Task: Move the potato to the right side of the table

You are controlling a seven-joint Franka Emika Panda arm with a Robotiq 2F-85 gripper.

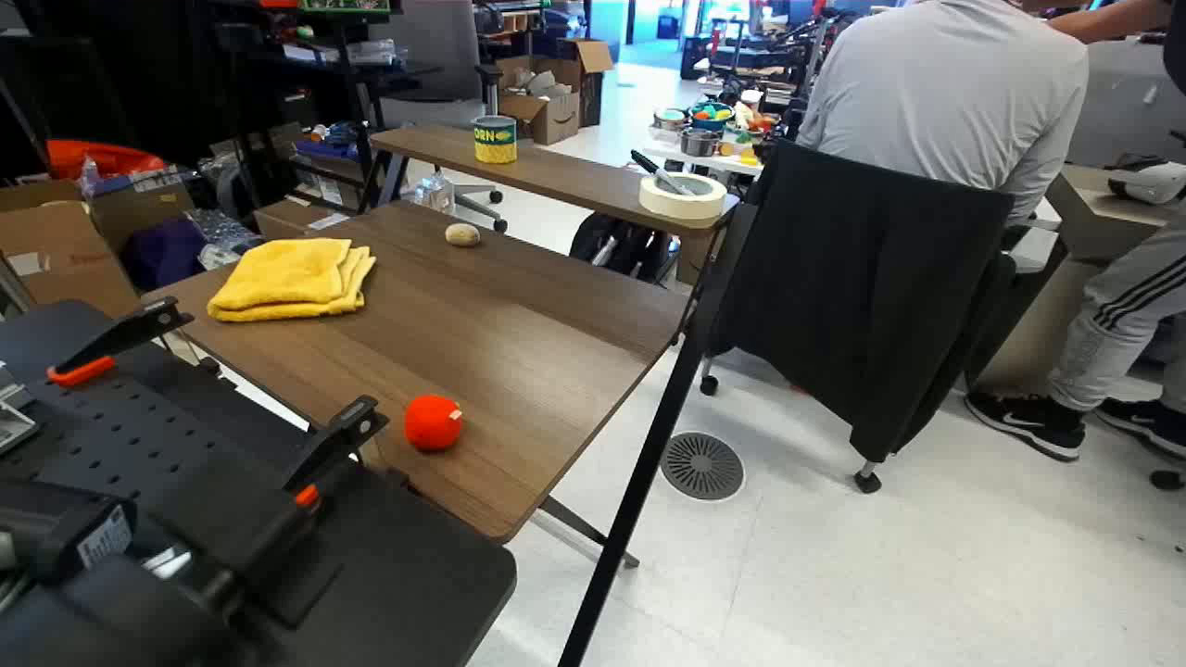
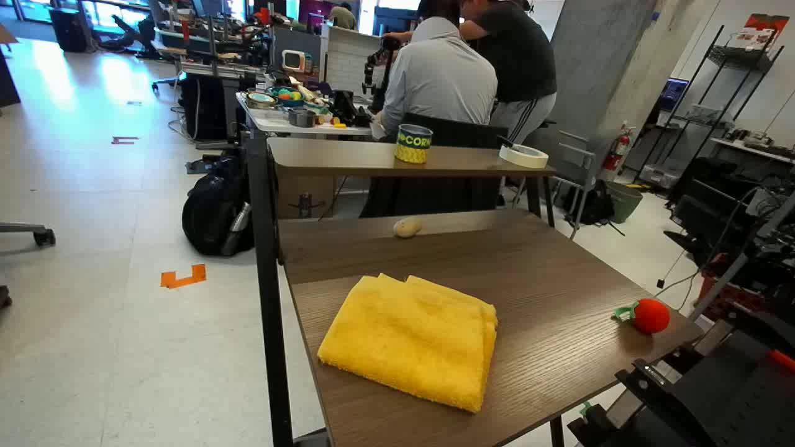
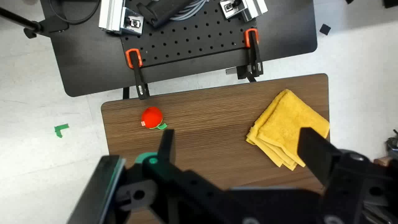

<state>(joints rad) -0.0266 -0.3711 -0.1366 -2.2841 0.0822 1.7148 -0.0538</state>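
Well below the hand (image 3: 238, 137) lies the tabletop.

In an exterior view, the towel (image 2: 410, 341) lies front left on the tabletop (image 2: 546, 273), the potato (image 2: 407, 228) behind it, the tomato (image 2: 651, 315) near the right corner; on the shelf (image 2: 341, 154) behind, the can (image 2: 413, 144) stands left of the tape (image 2: 525, 158).
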